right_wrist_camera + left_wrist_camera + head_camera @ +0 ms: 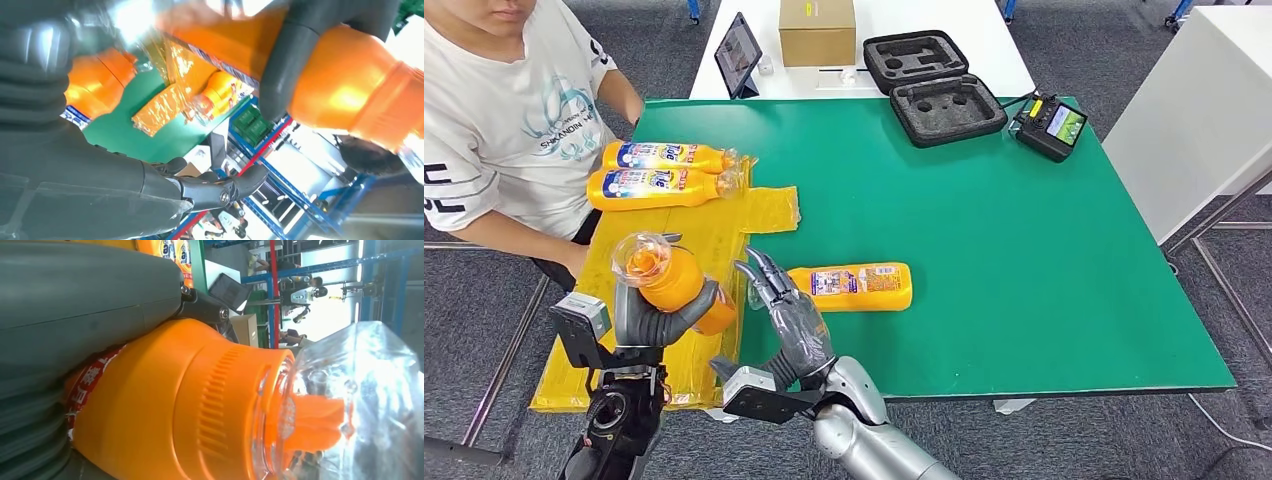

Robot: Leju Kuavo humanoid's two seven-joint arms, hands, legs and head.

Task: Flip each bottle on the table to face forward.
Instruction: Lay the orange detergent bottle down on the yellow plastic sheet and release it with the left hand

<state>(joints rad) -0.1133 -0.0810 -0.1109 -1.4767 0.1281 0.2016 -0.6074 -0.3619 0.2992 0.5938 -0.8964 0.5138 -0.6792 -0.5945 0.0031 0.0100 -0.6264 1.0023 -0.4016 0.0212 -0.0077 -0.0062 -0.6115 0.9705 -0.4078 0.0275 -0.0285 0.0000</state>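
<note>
Left hand (659, 318) grips orange bottle (669, 280), cap tilted up toward camera; right hand (786, 310) spread, empty.

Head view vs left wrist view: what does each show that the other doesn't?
Head view alone: the right hand open beside a lying bottle, a black foam case, a person's arm. Left wrist view alone: the ribbed orange cap and clear overcap up close. Both: the green table, the left hand holding the orange bottle, two bottles at the table's left side, a tablet.
</note>
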